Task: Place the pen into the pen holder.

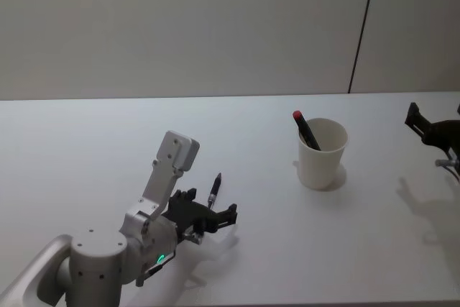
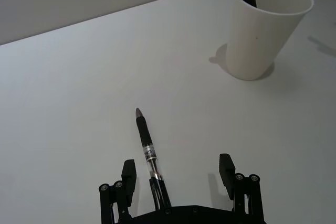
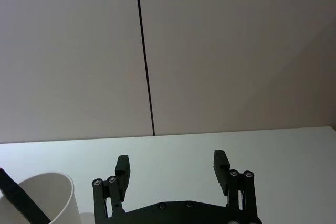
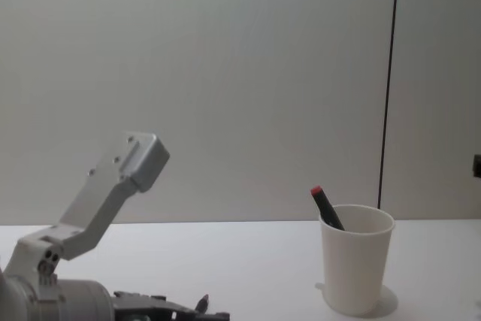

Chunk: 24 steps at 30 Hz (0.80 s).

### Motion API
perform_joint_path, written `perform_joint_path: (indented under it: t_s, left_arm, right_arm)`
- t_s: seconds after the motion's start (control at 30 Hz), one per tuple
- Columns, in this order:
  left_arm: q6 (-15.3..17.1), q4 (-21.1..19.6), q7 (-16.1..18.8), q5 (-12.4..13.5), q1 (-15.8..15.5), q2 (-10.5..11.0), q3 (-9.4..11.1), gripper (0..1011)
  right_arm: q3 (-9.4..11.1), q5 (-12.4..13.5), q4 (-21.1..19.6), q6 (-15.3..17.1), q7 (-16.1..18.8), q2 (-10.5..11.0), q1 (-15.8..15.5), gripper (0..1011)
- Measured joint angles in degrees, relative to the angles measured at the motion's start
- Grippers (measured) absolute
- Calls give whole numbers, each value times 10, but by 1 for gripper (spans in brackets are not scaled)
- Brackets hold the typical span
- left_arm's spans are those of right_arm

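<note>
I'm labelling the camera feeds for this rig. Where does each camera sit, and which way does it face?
Head: high, looking down on the table; left arm at lower left.
Chest: low, looking across the table at the pen holder; left arm lower left.
Left wrist: behind the open left gripper, above the pen on the table.
Right wrist: behind the open right gripper, facing the wall.
Shared: all four show the pen holder.

The left arm (image 1: 169, 170) is cased in rounded white shells with dark screws, a green light (image 1: 159, 257) set at its wrist. The left gripper (image 2: 177, 163) and right gripper (image 3: 172, 161) are finished black, with silver screws.
</note>
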Motion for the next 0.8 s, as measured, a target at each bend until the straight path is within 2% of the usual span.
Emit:
perform_joint_path:
  t_s: [0.67,0.8]
  left_arm:
    - [7,44,-13,23,-11,-10,3,1008]
    - [7,48,-13,25,-11,-10,2,947]
  right_arm:
    - [0,0,0,0,0,0,0,1001]
    - [0,0,0,0,0,0,0,1001]
